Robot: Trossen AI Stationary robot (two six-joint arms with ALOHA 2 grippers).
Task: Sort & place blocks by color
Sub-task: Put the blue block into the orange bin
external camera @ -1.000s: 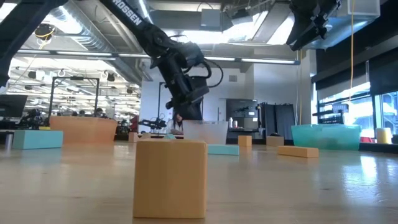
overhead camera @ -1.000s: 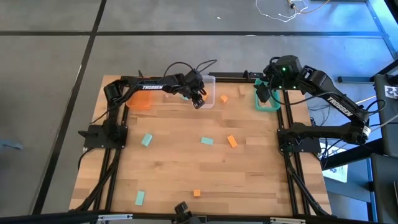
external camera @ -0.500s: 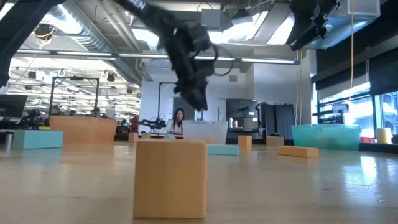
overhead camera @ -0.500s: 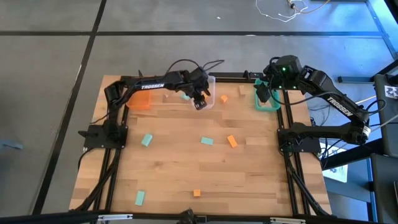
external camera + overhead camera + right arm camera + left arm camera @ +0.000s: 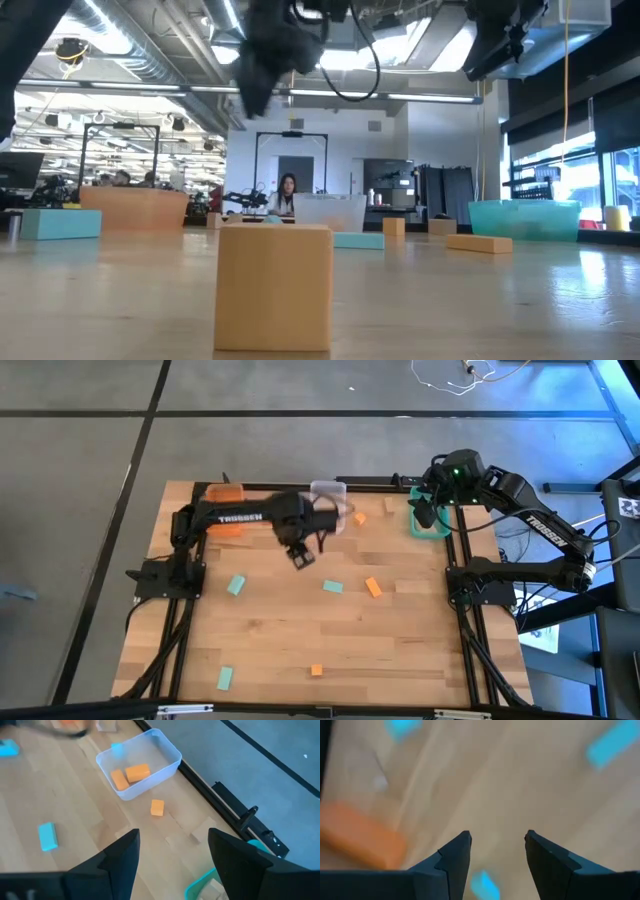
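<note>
left gripper (image 5: 301,556) jaws apart, empty, over mid-table | right gripper (image 5: 424,512) jaws apart, empty, above teal bin (image 5: 431,531) | blocks (image 5: 333,587) scattered on table (image 5: 400,650), two in clear bin (image 5: 145,755) | likely light, rigid, smooth; pinch flat long sides

- A robotics lab or open workshop hall is showing here, not a home.
- Exposed ducts (image 5: 150,65) and strip lights (image 5: 100,88) are running across the ceiling at the upper left of the low view.
- Benches and black frames (image 5: 292,160) are standing in the middle distance, with a person (image 5: 287,192) sitting at centre.
- Large windows (image 5: 570,165) are letting in daylight at the right edge.
- Grey floor (image 5: 90,510) is surrounding a wooden table (image 5: 400,650) in the high view, with loose cables (image 5: 450,378) lying at the upper right.
</note>
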